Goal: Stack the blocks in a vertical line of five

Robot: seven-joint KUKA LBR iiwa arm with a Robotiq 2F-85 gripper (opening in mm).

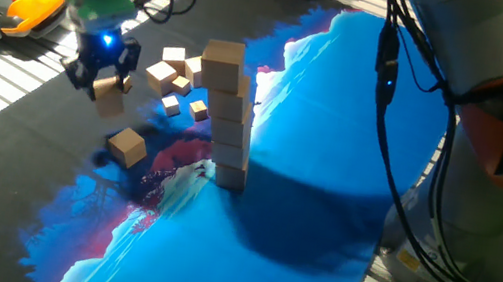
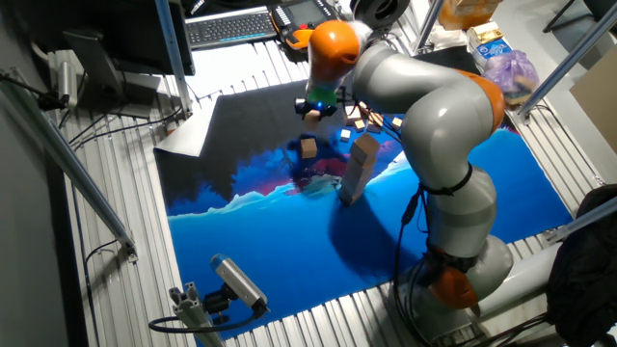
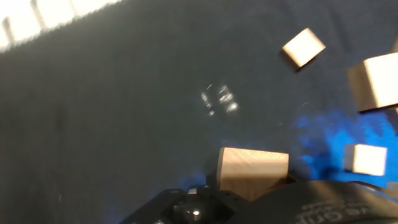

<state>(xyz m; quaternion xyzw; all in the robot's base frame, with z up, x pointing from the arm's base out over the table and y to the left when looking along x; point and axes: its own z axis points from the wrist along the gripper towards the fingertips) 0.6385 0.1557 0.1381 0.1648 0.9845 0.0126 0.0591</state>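
My gripper hangs above the dark left part of the mat, shut on a light-tan wooden block. The fixed view from the other side shows the gripper too. In the hand view the held block sits at the bottom between the jaws. A tall stack of several wooden blocks stands right of the gripper at the mat's middle, with a wider cube on top. The stack stands apart from the gripper. A loose block lies below the gripper on the mat.
Several loose small blocks lie between the gripper and the stack; some show in the hand view. The mat is blue and black. An orange and black device lies at the far left. The robot's base and cables fill the right.
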